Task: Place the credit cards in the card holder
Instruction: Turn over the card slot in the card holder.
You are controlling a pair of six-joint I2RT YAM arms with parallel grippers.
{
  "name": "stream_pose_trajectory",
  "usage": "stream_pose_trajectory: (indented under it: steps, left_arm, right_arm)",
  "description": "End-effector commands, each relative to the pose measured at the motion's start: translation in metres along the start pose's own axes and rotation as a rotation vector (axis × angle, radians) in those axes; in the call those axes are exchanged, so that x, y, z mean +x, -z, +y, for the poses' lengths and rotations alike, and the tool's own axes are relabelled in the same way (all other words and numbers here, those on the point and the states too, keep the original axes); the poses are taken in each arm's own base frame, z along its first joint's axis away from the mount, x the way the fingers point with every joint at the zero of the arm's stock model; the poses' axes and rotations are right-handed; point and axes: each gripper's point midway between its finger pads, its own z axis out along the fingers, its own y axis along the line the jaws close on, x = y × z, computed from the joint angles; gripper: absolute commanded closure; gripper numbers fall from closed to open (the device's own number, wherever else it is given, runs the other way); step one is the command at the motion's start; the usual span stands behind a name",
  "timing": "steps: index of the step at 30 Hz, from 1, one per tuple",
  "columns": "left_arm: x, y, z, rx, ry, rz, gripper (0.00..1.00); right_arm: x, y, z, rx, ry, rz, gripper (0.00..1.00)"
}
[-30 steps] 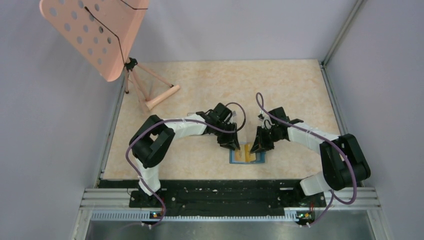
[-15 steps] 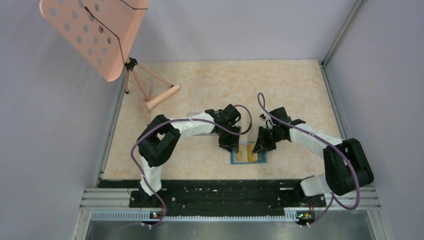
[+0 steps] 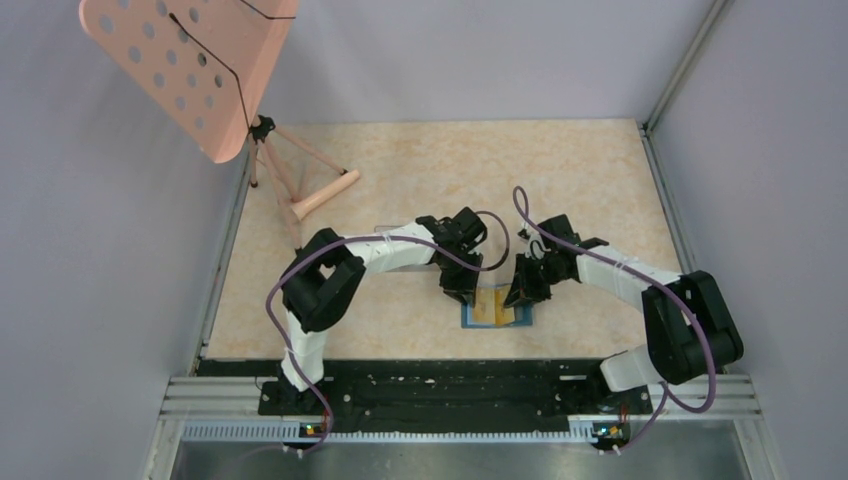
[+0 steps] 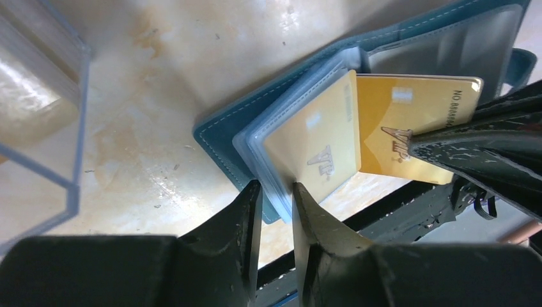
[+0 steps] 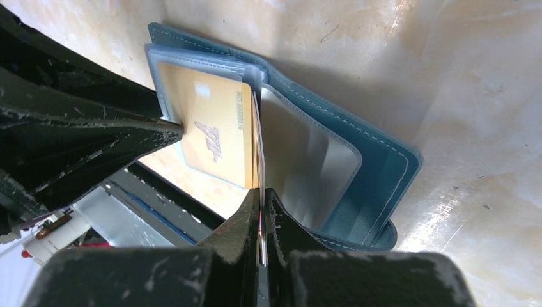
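Seen from above, the left arm's elbow has swung in toward the middle over the last second. The left gripper (image 3: 462,292) has settled at the left edge of the open card holder (image 3: 468,322), which lies near the front of the table (image 3: 420,170). The right gripper (image 3: 520,290) has hardly shifted on the holder's right side. In the left wrist view, the left fingers stand close together with the lower edge of a clear pocket leaf between them, not yet pinching it. That leaf already holds a sleeved yellow card (image 4: 316,150), and a second yellow card (image 4: 415,105) juts out beside it. The right wrist view shows the right fingers clamped on that second card, edge-on over the holder's fold, between the filled leaf and the empty pockets. Once the leaf is steadied, this card should be ready to be pushed in.
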Motion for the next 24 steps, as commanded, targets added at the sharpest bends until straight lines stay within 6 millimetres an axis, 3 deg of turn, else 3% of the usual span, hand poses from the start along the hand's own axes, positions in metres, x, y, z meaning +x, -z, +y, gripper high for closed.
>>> stream_pose_trajectory:
  steps: [1, 8, 14, 22, 24]
  left_arm:
    - [-0.009, 0.007, -0.027, 0.039, -0.08, -0.027, 0.73]
    - [-0.008, 0.011, -0.031, -0.014, -0.13, -0.012, 0.73]
    - [-0.005, 0.008, -0.024, -0.099, -0.164, 0.007, 0.5]
    - [-0.003, 0.006, -0.017, -0.165, -0.181, 0.026, 0.55]
    - [-0.001, 0.006, -0.014, -0.181, -0.188, 0.039, 0.52]
  right_arm:
    - [0.0, -0.005, -0.014, 0.052, 0.02, -0.001, 1.0]
    - [0.0, -0.005, -0.013, 0.046, 0.019, 0.001, 1.0]
    - [0.001, -0.005, -0.013, 0.042, 0.019, 0.003, 1.0]
    - [0.001, -0.005, -0.012, 0.036, 0.018, 0.004, 1.0]
    - [0.001, -0.005, -0.012, 0.035, 0.018, 0.005, 1.0]
